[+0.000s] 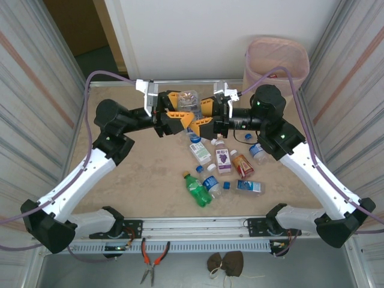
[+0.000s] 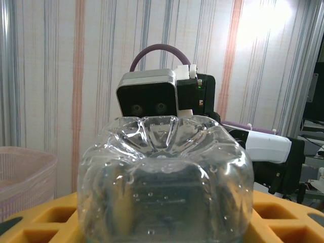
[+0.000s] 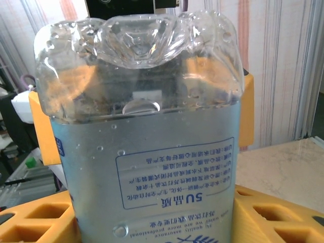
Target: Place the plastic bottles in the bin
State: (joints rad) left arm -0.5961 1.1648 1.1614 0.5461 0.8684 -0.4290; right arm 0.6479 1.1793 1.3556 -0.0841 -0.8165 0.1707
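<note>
A clear plastic bottle (image 1: 188, 98) with a blue-printed label hangs above the table's middle, held between both grippers. In the left wrist view its ribbed bottom (image 2: 164, 177) sits between the yellow fingers (image 2: 40, 217) of my left gripper (image 1: 180, 107) (image 2: 164, 225). My right gripper (image 1: 203, 113) (image 3: 152, 220) grips the same bottle (image 3: 147, 152) from the opposite side. Several more bottles lie on the table, among them a green one (image 1: 197, 190), a purple-labelled one (image 1: 223, 157) and a brown one (image 1: 242, 164). The beige bin (image 1: 282, 39) (image 2: 25, 152) stands at the back right corner.
Corrugated walls close in the table on the left (image 1: 36, 90) and right (image 1: 354, 90). Pliers (image 1: 153, 258) and a brown object (image 1: 227, 263) lie on the front ledge below the arm bases. Purple cables (image 1: 90, 120) loop over both arms.
</note>
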